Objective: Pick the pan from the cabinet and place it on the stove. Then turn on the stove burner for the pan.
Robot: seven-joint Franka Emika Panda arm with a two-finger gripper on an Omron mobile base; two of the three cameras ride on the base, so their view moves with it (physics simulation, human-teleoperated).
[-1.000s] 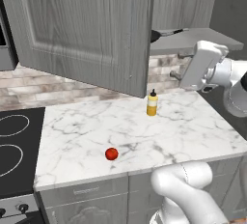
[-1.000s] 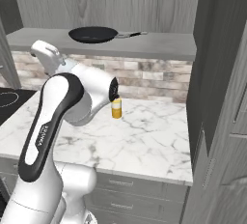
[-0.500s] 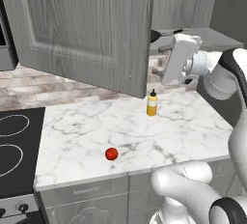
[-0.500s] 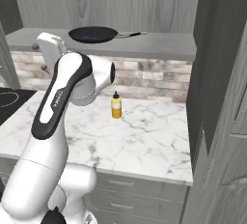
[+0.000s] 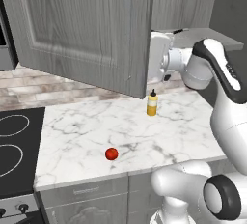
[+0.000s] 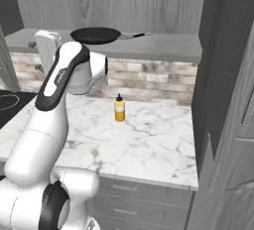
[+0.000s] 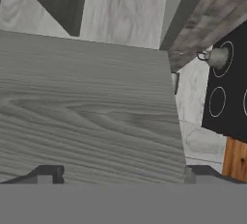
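One pan (image 6: 95, 35): on cabinet shelf (image 6: 168, 48), upper centre of right base view.
Gripper (image 7: 120, 175): jaws spread wide, empty.

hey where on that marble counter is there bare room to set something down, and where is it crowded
The marble counter is mostly bare: a wide patch between the stove and the tomato, and another right of the yellow bottle toward the tall cabinet side. It is tightest by the bottle at the brick wall, under the open cabinet door.
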